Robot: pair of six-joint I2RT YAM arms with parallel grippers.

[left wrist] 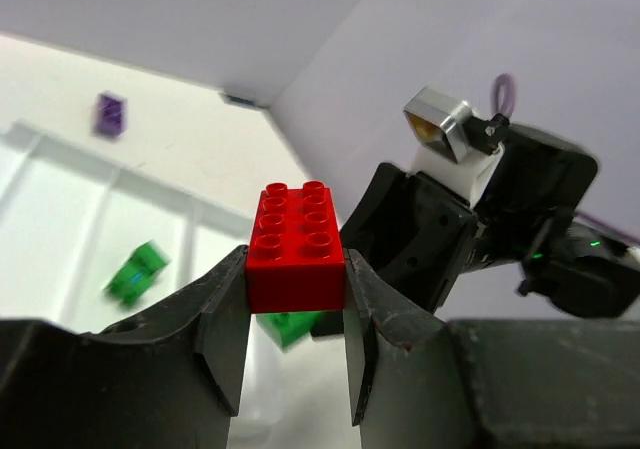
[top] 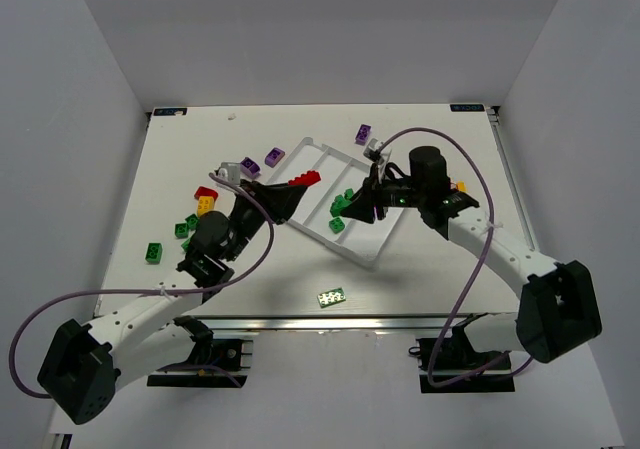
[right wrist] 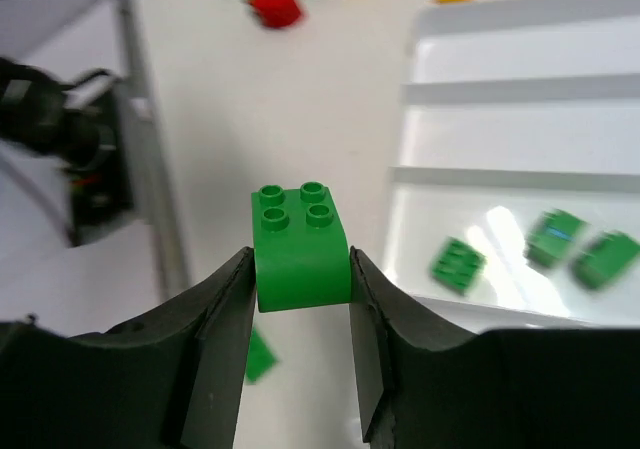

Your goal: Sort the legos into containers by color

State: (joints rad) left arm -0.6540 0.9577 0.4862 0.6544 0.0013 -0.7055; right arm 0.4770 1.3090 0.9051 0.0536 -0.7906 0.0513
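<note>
left gripper [left wrist: 295, 314] clenched on red brick [left wrist: 296, 237] at white tray [top: 356, 257] left edge, right gripper [right wrist: 300, 304] clenched on green brick [right wrist: 300, 249] over tray, three loose green bricks [right wrist: 458, 265] lay in one compartment

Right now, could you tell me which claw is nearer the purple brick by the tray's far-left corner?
Left. The left claw, gripping a red brick, is just right of the purple brick; the right claw, holding a green brick, is farther right over the tray.
</note>
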